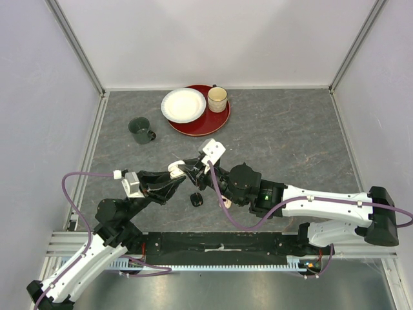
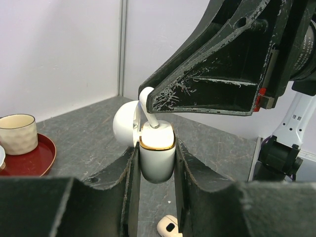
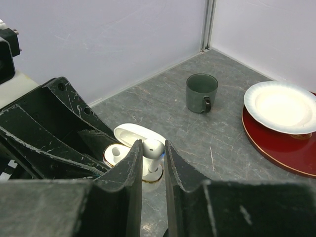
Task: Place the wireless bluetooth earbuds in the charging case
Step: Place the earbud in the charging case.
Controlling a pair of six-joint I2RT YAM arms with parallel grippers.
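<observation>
White earbud (image 3: 153,148) pinched in the right hand (image 3: 152,160) is hanging at the mouth of the charging case (image 2: 157,150) gripped by the left hand (image 2: 156,173), needing stem-to-socket alignment.

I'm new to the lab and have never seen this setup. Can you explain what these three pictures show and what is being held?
Two robot arms are bolted at the near edge of a grey table. One picture looks down from above; the other two come from cameras on the wrists. The left end effector is shut on an open white charging case. The right end effector is shut on a white earbud at the case's opening. Farther back stand a green mug and a red tray bearing a white plate and a beige cup.
</observation>
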